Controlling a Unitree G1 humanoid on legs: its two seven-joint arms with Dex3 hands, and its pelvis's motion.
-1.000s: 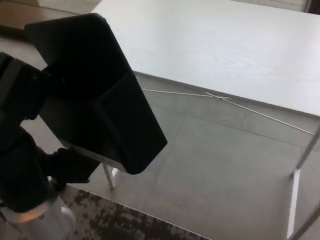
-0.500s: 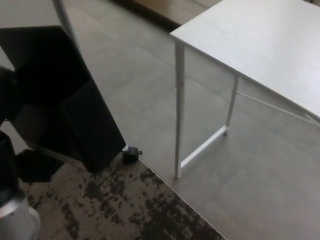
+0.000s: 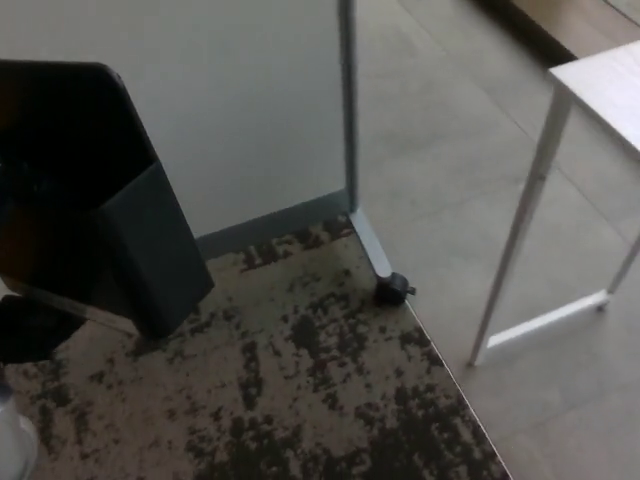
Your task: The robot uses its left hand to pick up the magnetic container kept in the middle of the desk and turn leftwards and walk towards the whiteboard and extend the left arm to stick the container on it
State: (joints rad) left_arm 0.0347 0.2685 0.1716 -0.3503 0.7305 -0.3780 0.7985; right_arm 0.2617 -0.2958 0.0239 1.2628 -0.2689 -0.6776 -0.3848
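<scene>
Carrying magnetic container (image 3: 95, 190) in left hand (image 3: 30, 330), up close at picture left, off the ground above rug (image 3: 310, 400) and in front of whiteboard (image 3: 230, 110). Apparently not touching the board; hard to judge the gap from this angle. Gripping it from the left and underneath, judging by the black lump below its lower left corner. Most of the hand hidden behind the box, exact finger placement unclear. Nothing of right hand in view.

Black, boxy, open-pocket shape with a taller back plate and a lower front wall. Looks like rigid plastic or thin metal: stiff, no flex expected, probably light if empty. Smooth faces, so likely slippery under thick fingers. Best held by a side edge or the pocket wall, leaving the flat back, presumably the magnet side, free to meet the board flush. Likely to snap on once close, so calls for a square approach, not a tilted one.

Whiteboard frame post (image 3: 347, 100) and castor (image 3: 393, 290) to the right of the box. White desk (image 3: 600, 75) corner and leg (image 3: 520, 230) well apart at far right. Stage, by judgement: pick-up and turn done, reach and stick not yet done
</scene>
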